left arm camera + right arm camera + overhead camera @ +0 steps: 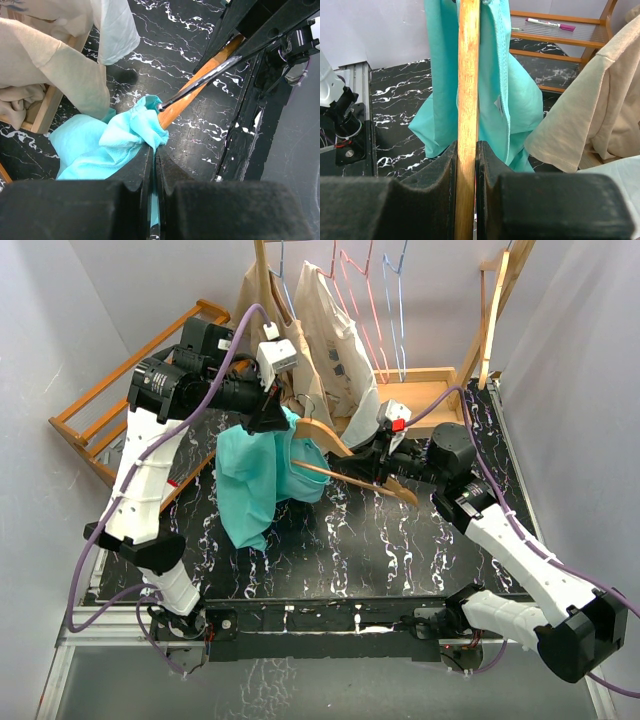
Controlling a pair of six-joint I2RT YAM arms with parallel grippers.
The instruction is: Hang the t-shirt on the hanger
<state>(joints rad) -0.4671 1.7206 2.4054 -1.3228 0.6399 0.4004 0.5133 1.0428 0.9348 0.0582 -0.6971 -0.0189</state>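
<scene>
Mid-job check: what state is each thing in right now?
t-shirt: bunched, hanging over one hanger end.
hanger: held up, one end inside the t-shirt.
left end effector: shut on t-shirt.
right end effector: shut on hanger.
beige shirts: hanging at the back.

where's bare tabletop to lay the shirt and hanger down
The widest bare patch of table lies in front, between the hanging t-shirt, the near rail and the right arm. A narrow strip runs between t-shirt and left arm. The back is crowded: beige shirts, a wooden tray, and the hanger held above.
</scene>
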